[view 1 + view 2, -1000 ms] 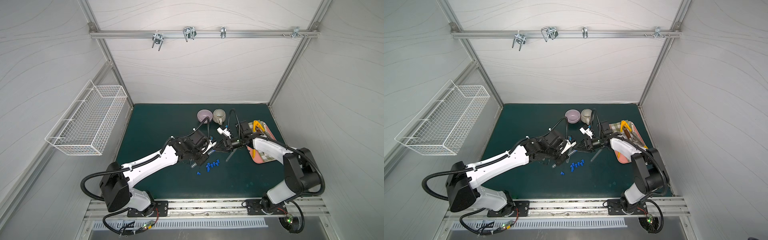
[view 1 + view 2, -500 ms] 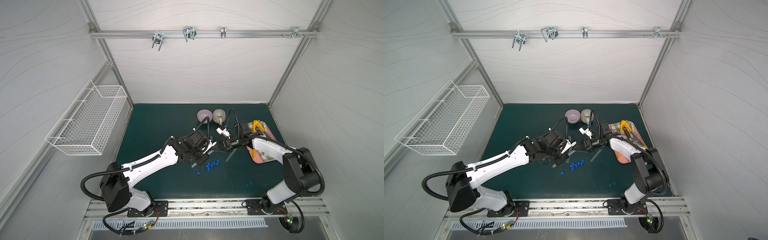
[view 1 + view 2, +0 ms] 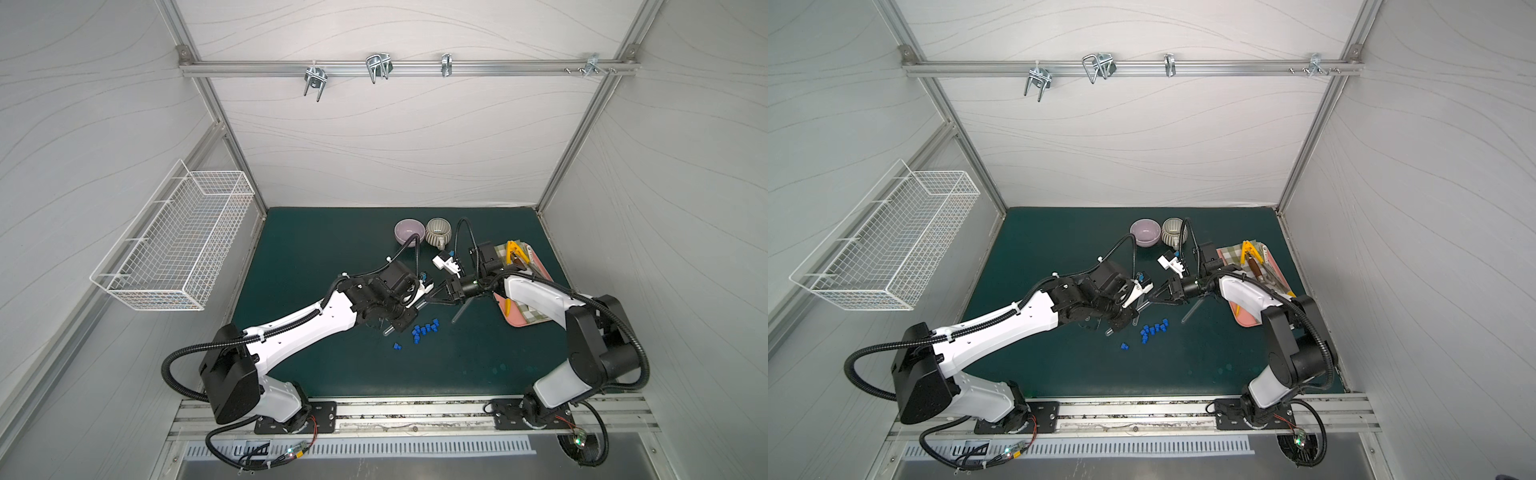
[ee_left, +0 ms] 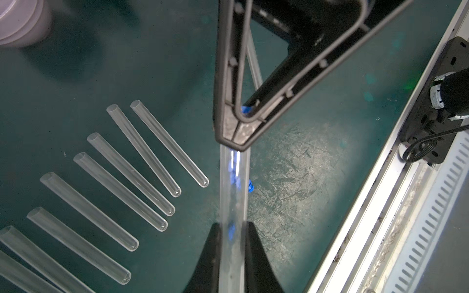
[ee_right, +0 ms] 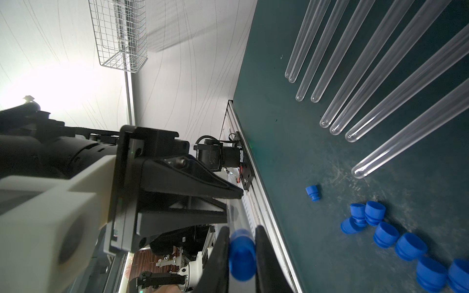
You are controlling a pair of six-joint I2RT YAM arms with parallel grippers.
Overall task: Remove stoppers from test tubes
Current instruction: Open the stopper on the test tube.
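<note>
Risks, my read:
- The right claw (image 5: 242, 243) is pinched shut on the blue stopper (image 5: 241, 256) alone. It's a short, smooth cap, so an off-axis pull could slip it out of the fingers or pop it free and send it flying.
- The left claw (image 4: 232, 228) is clamped narrow on the bare test tube (image 4: 233, 192), some way back from the plugged end. Any sideways pull levers the tube, which could twist or slide through the grip.
- If the stopper lets go with a jerk, the tube may swing down into the empty tubes (image 4: 170, 143) lying on the bench (image 3: 332, 249) and scatter them.

Layout:
- The 2 claws meet nose to nose in the air over the middle of the bench.
- The stopper sits between the right claw's 2 fingers, touching both, at the tube's open end.
- The tube runs from there straight back through the left claw.
- The loose stoppers (image 3: 424, 330) lie on the bench just on the front-edge side of the held tube.
- The empty tubes lie in a row beside it, mostly hidden under the left arm in both top views.
</note>
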